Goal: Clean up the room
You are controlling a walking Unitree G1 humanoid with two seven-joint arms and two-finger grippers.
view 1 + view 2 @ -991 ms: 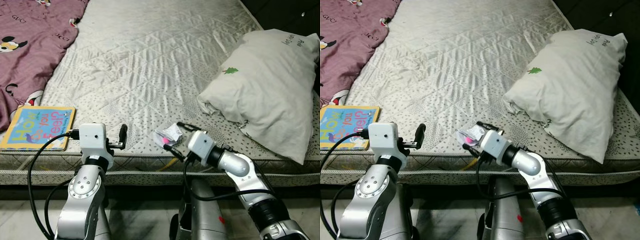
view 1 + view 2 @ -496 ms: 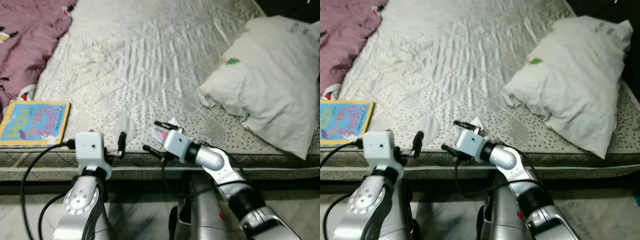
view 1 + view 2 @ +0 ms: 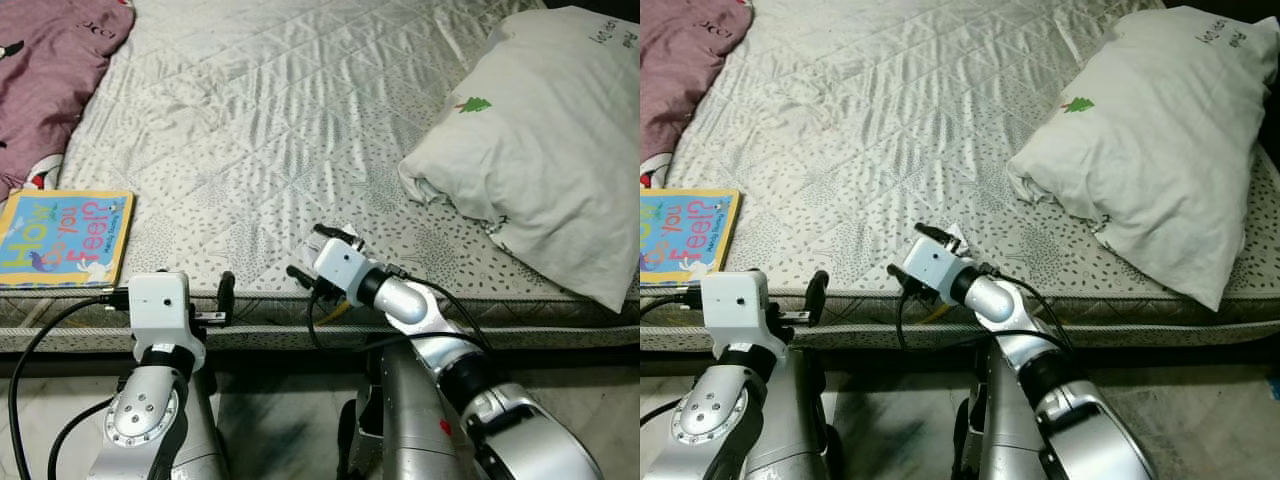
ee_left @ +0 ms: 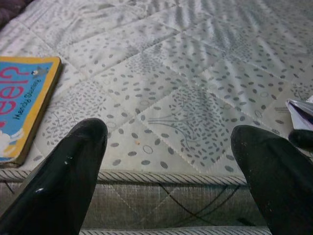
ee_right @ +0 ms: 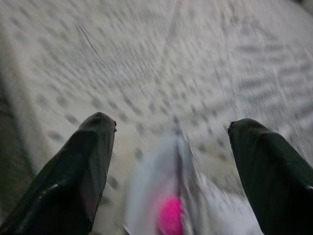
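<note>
Frankly, the bed (image 3: 300, 110) is soft, so the right claw (image 3: 320, 255), fingers spread wide and nothing gripped, could press the wrapper (image 5: 168, 196) into the quilting or nudge it off the near edge. The left claw (image 3: 222, 300) hovers released by the book (image 3: 60, 235). The wrapper is small, crinkly, pale with a pink spot, lying between the right fingers

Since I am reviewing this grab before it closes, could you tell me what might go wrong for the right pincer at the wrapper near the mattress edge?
The wrapper lies between the open fingers of the right pincer, but that view is blurred, so the closing may land off-centre. It is thin and flat on the mattress, so the fingers may pinch the quilted cover or slide over it. It also sits near the mattress edge, so a nudge could knock it to the floor.
</note>
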